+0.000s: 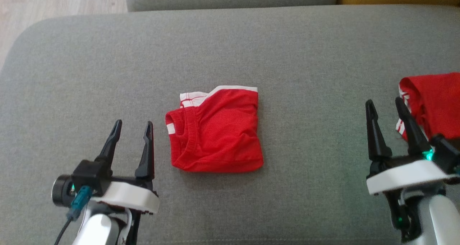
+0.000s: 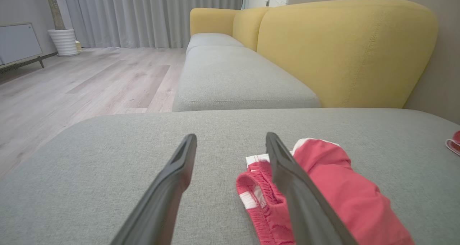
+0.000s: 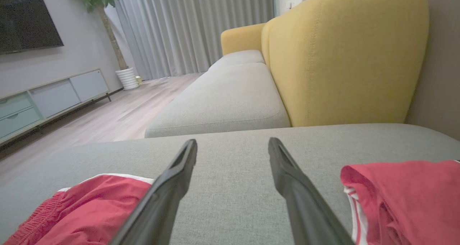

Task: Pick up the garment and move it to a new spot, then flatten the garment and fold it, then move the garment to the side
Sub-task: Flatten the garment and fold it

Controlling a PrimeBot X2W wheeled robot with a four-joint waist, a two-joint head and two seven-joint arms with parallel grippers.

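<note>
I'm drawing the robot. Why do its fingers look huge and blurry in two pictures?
Left wrist view: the fingers sit right at the wide lens, so they loom big and soft. Right wrist view: its fingers too. Head view: they look small and sharper.

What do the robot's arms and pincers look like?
The left gripper and right gripper each have two long, tapering black fingers on a black base, fixed to a white plate atop a silvery forearm. A teal plug with a dark cable sits by the left one; a green light glows on the right.
</note>
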